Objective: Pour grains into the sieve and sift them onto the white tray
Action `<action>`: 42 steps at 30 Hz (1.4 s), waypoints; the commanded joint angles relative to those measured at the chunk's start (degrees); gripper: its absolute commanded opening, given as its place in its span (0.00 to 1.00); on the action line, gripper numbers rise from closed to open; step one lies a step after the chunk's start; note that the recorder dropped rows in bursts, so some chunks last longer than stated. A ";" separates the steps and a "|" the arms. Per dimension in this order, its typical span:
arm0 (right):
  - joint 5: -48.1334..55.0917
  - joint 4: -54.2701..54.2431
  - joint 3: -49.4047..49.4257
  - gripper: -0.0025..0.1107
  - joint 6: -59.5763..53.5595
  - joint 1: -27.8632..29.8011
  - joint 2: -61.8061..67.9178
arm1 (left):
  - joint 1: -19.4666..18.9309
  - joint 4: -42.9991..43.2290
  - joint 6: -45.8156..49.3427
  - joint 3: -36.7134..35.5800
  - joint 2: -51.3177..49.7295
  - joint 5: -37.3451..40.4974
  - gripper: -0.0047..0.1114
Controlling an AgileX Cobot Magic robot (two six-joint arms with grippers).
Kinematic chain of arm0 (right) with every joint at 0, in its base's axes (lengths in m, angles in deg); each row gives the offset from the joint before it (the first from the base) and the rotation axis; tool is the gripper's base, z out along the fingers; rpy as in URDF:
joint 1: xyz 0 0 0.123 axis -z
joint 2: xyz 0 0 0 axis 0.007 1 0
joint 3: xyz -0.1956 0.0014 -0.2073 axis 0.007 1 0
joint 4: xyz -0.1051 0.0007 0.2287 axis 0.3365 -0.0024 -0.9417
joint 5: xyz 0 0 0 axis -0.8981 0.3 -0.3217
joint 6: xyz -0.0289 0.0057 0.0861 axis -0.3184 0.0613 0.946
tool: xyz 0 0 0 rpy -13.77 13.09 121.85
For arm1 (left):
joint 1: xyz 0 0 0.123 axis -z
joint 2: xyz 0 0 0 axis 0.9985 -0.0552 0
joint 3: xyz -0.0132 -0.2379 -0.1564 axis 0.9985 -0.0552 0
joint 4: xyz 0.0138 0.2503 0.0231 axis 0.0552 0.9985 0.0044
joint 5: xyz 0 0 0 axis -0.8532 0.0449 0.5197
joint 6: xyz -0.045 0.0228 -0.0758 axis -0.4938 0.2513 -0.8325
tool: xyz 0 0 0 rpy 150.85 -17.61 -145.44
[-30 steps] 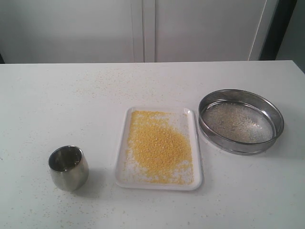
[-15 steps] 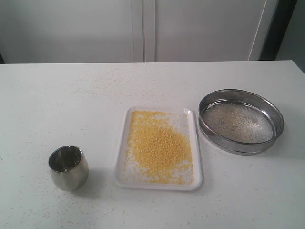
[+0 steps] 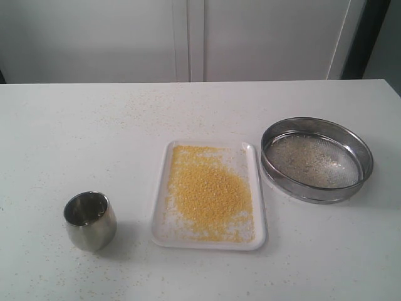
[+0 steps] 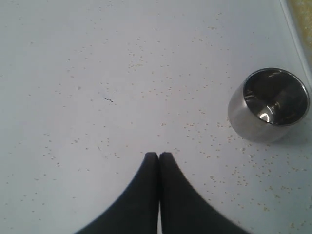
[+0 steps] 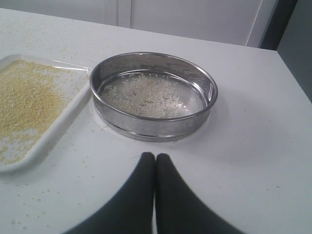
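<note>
White tray (image 3: pixel 243 152): holds the grains (image 3: pixel 208 193), a loose yellow heap.
Sieve (image 3: pixel 311 195): just right of the tray, pale bits on its mesh.
Steel cup (image 3: pixel 90 221): upright, well left of the tray.
Left gripper (image 4: pixel 158 156), right gripper (image 5: pixel 155 157): both clenched, holding nothing.

You are in what looks like a plain lab or test room rather than a home: a wide white counter (image 3: pixel 62 125), flat white panels (image 3: pixel 263 37) right behind it, and a dark strip (image 3: pixel 362 37) beside them.

Yellow-golden grains (image 3: pixel 210 191), white tray (image 3: pixel 260 235), grey-meshed sieve (image 3: pixel 316 160)
</note>
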 commanded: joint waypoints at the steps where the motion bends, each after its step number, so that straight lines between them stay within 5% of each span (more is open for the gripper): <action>1: -0.81 0.33 0.38 0.02 0.19 -0.22 -0.33 | -2.46 -1.10 -0.56 -0.08 3.36 1.92 0.04; 11: -0.81 0.33 0.38 0.02 0.19 -0.22 -0.33 | -6.30 -1.10 -0.56 -4.86 11.41 2.26 0.04; 42: -0.81 0.33 0.38 0.02 0.19 -0.22 -0.33 | -6.33 -0.18 1.67 -23.92 35.67 -8.77 0.04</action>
